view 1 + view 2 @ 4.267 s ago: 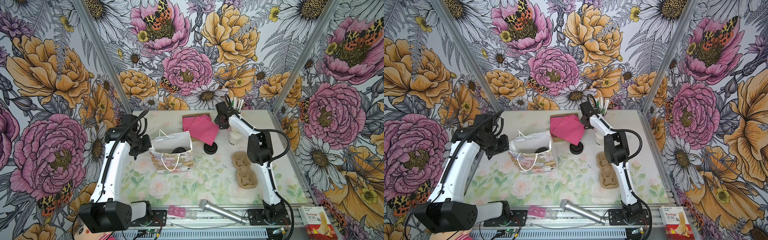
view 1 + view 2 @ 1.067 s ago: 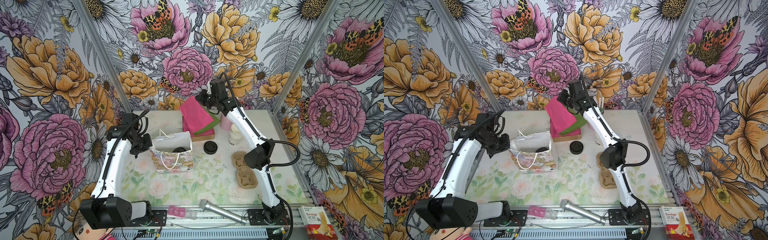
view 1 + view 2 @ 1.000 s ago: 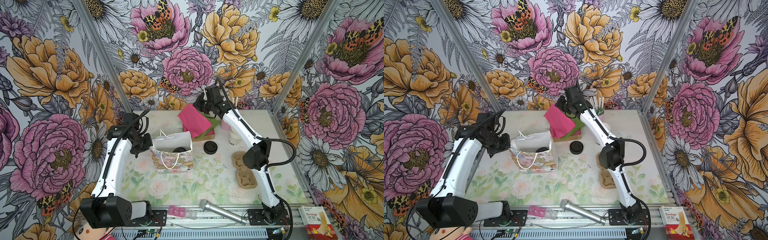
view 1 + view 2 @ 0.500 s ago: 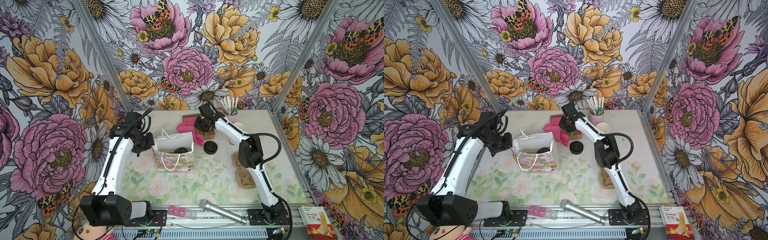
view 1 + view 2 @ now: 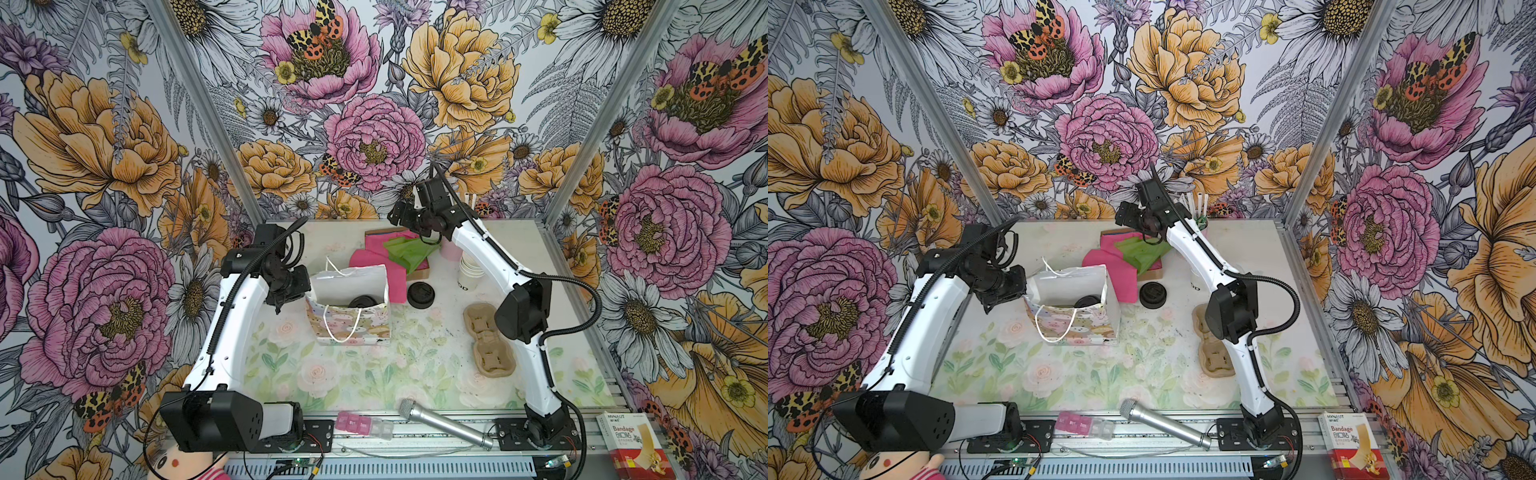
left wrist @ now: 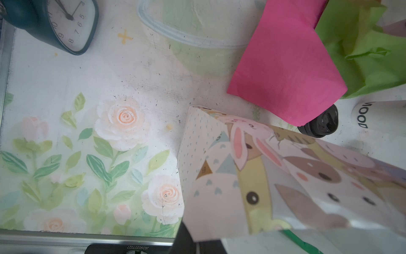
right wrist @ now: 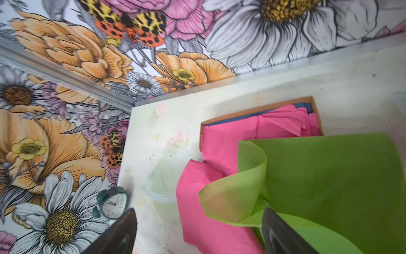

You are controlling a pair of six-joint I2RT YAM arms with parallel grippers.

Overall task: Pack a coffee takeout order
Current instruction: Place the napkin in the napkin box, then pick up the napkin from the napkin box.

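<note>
The left hand (image 5: 302,286) is closed on the side wall of the white paper gift bag with the pastel animal print (image 5: 353,328). The bag stands open on the floral surface (image 5: 374,374), and a dark round piece (image 5: 362,301) lies in its bottom. The right hand (image 7: 198,211) hovers over the back of the surface with its jaws spread wide and nothing between them. Below it, the bright pink square paper napkin (image 5: 397,282) lies loose outside the bag. It spills from the shallow brown cardboard tray (image 5: 423,274) onto the surface just beside the bag's far corner, and a crumpled green paper napkin (image 5: 405,251) lies over it. The round black plastic lid (image 5: 420,294) sits on the surface close to the bag. The small white paper cup (image 5: 468,272) stands near it, partly hidden by the right arm. The brown moulded-pulp two-cup carrier (image 5: 488,340) lies nearer the front.
</note>
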